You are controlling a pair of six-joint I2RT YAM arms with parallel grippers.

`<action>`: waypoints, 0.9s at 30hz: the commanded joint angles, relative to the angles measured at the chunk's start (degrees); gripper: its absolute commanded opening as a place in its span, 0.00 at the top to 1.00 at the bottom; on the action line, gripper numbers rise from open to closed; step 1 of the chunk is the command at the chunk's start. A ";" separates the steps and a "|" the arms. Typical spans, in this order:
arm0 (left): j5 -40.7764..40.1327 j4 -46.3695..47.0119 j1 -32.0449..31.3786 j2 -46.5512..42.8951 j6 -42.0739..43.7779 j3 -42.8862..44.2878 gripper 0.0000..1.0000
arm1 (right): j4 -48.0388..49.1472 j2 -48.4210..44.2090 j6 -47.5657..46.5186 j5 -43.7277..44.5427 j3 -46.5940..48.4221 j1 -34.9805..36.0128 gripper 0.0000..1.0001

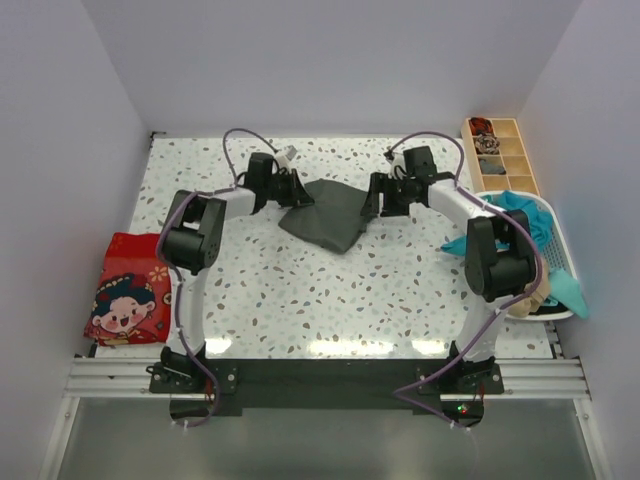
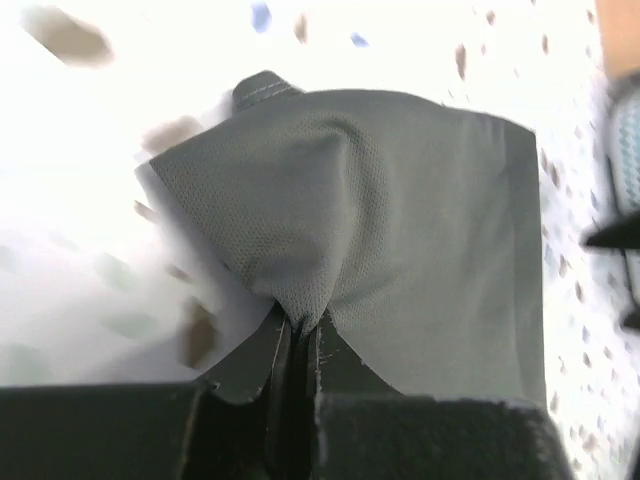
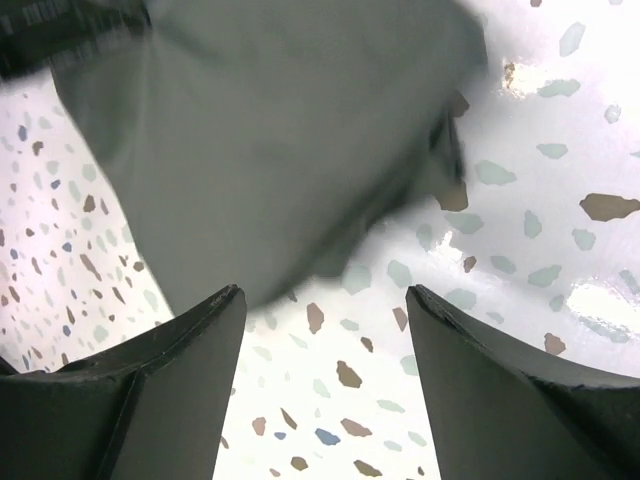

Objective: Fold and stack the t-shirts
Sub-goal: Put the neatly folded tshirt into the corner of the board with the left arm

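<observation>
**Item 1. Dark grey-green t-shirt** [image 1: 326, 214]. It lies rumpled at the far middle of the speckled table [image 1: 300, 292], between the two arms. It is already folded into a compact bundle. One edge is drawn up into a peak where it is pinched, likely so the cloth can be moved to the table's far left.

**Item 2. Left gripper** [image 2: 300, 335]. It is clenched on a gathered tuck at the grey-green shirt's left edge. The fabric puckers into the closed fingers, so the hold looks firm enough to drag or lift.

**Item 3. Right gripper** [image 3: 325, 305]. It is released, with fingers spread and nothing between them. It is poised over bare table just beside the shirt's opposite edge, probably just waiting. The wrist view is blurred, so whether a fingertip brushes the cloth cannot be told.

**Item 4. Red bag with cartoon-face print** [image 1: 128, 290]. It lies flat at the table's near left edge, well apart from the work.

**Item 5. Teal t-shirt** [image 1: 522, 214]. It is heaped in the white basket [image 1: 556, 232] at the right and spills over the rim, awaiting its turn.

**Item 6. Compartment tray** [image 1: 500, 150]. It sits at the far right corner and plays no part.
</observation>
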 commanded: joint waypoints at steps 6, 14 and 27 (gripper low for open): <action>-14.47 -30.43 12.50 3.12 18.09 26.91 1.00 | 2.24 -3.78 1.71 -4.61 -0.74 -0.14 0.30; -18.51 -44.66 24.37 14.45 28.02 47.36 1.00 | 2.51 -2.03 1.97 -5.41 0.40 -0.14 0.31; -23.16 -41.69 34.66 25.09 35.50 62.43 1.00 | 2.77 2.89 2.68 -7.96 2.51 -0.14 0.31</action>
